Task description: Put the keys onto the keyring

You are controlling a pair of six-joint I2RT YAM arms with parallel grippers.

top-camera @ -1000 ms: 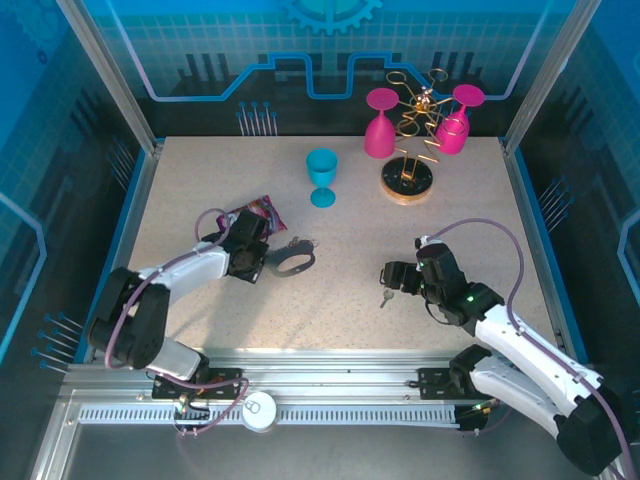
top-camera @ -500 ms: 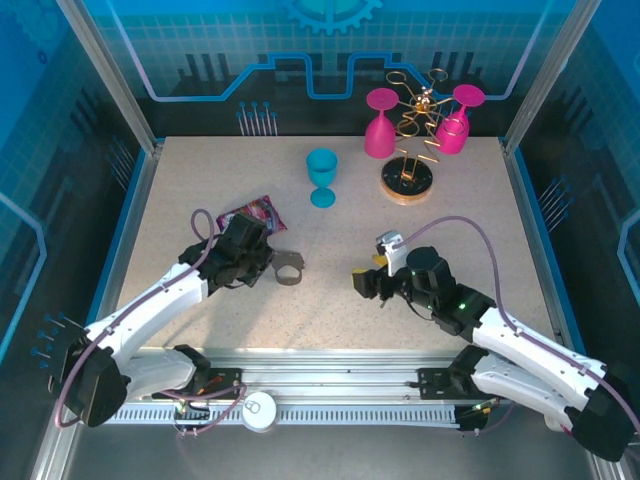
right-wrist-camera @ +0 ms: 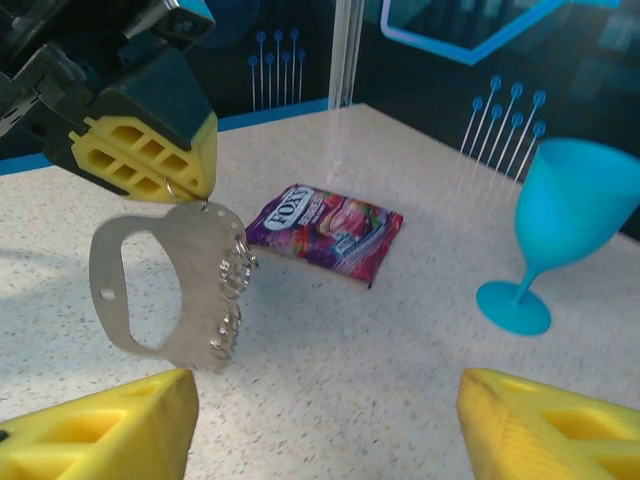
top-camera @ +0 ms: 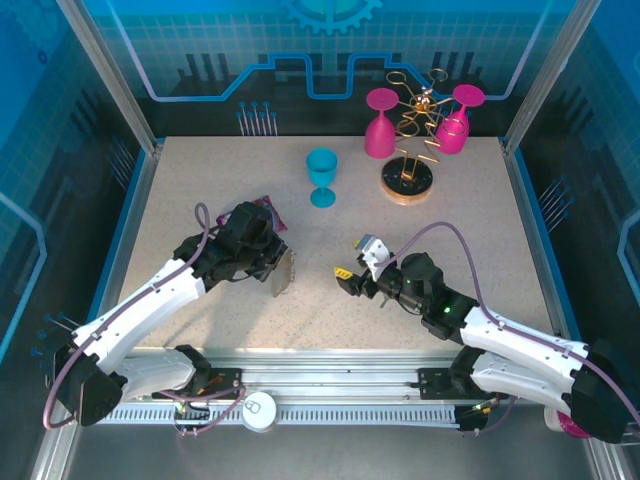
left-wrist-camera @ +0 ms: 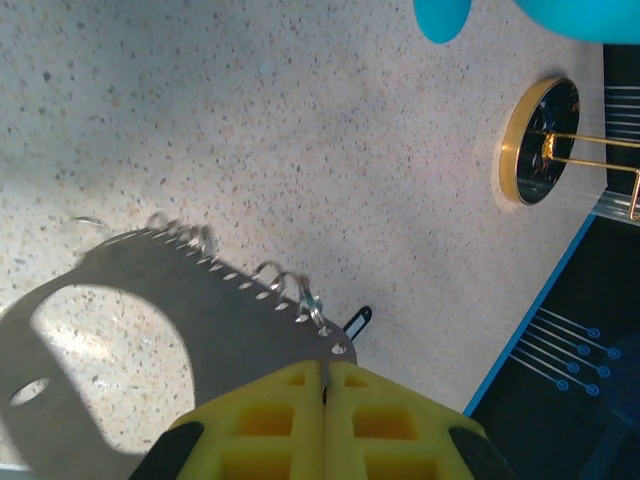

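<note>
Keyring [right-wrist-camera: 170, 285] hangs off the left gripper [right-wrist-camera: 186, 190], left of the table's [top-camera: 200, 180] middle, with the right gripper [right-wrist-camera: 320, 420] facing it from the right. Snack packet [right-wrist-camera: 325, 228] lies just behind, goblet [top-camera: 322, 176] further back, wire stand [top-camera: 407, 180] carrying 2 glasses [top-camera: 379, 128] [top-camera: 455, 125] back right.

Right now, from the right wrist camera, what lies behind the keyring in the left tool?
A purple snack packet lies flat on the table behind the keyring, apart from it. Bare table shows through the loop. The left tool, shut, covers the keyring's top edge.
</note>
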